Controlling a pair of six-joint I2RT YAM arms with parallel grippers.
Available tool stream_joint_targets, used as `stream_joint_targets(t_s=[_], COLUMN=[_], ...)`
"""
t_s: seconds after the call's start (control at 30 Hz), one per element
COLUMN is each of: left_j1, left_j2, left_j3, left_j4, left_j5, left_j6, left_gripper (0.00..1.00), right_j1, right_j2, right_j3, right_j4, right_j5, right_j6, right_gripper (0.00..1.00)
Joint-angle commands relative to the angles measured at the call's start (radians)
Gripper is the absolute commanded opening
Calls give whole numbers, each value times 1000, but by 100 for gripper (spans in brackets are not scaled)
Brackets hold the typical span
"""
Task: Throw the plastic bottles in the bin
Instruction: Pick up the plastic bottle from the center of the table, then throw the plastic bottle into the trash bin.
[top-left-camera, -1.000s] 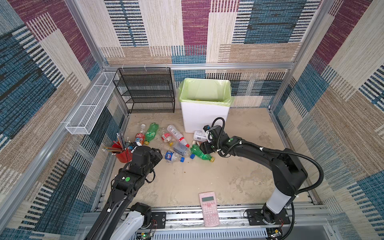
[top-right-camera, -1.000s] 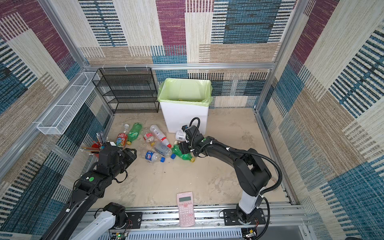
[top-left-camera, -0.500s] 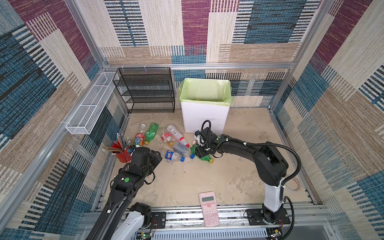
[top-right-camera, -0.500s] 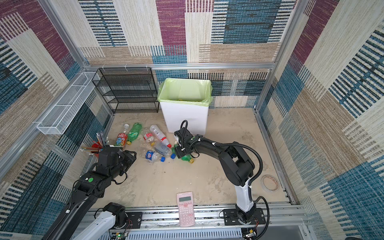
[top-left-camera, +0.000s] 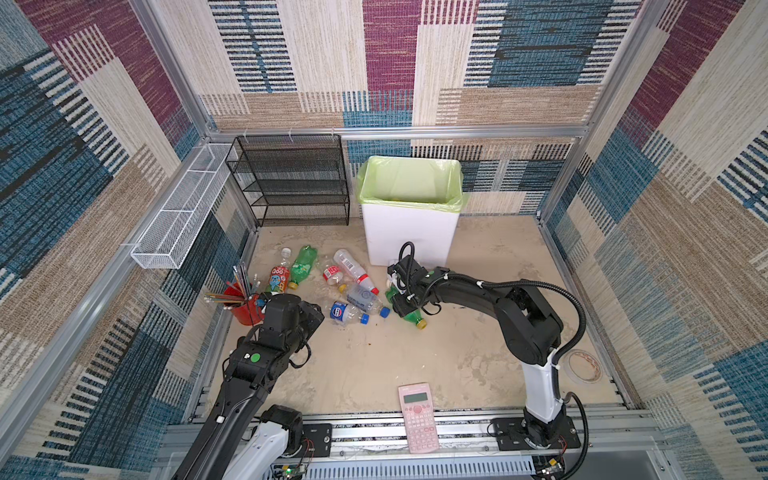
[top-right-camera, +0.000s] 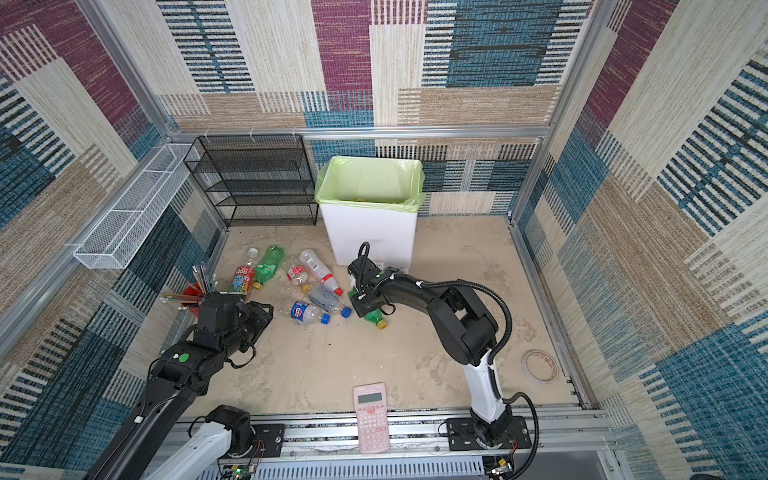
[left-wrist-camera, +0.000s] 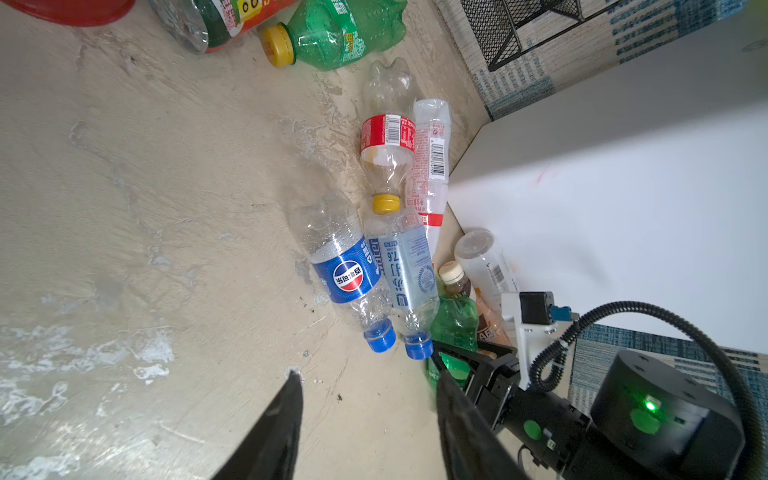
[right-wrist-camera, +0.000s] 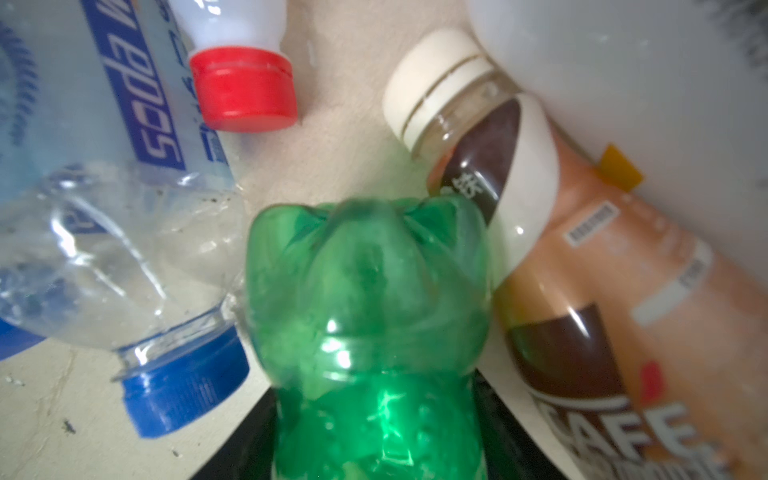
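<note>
1. The bin (top-left-camera: 409, 239) stands just behind the right hand (top-left-camera: 404, 306), very near it. A green bag is folded over its rim.
2. A brown bottle (right-wrist-camera: 582, 291) lies tight along one side of the green bottle (right-wrist-camera: 370, 291), with a white bottle between it and the bin. A soda bottle (right-wrist-camera: 124, 249) lies tight along the other side. A red-capped bottle (right-wrist-camera: 245, 83) lies just ahead. They crowd the hand.
3. The right hand is low on the table (top-left-camera: 374, 365) and about half open. Its fingers (right-wrist-camera: 249, 453) press both sides of the green bottle, which lies on the table.
4. The left hand (left-wrist-camera: 368, 378) is a little way open and holds nothing. It hangs over bare table.
5. A Pepsi bottle (left-wrist-camera: 347, 274) lies just ahead of the left hand, its blue cap pointing away from the hand.
6. A red cup (top-left-camera: 245, 309) stands beside the left hand. A pink calculator (top-left-camera: 417, 415) lies at the near edge of the table.
</note>
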Motion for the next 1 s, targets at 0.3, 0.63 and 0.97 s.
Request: stream_joint_targets(t_s=[0.3, 0.63, 0.97], left_j1=[15, 17, 17], left_j2=[74, 185, 191], left_j3=[26, 86, 111], left_j4=[69, 113, 113], left_j5=[36, 95, 99], left_j6=[21, 36, 34], left_gripper=[53, 51, 49], right_j1=[4, 4, -89], right_j2=[-524, -981, -729], right_j3=[-382, -493, -58], right_j4=[181, 491, 871], right_j5=[-87, 90, 218], right_j6=[179, 234, -30], right_gripper=[50, 50, 53])
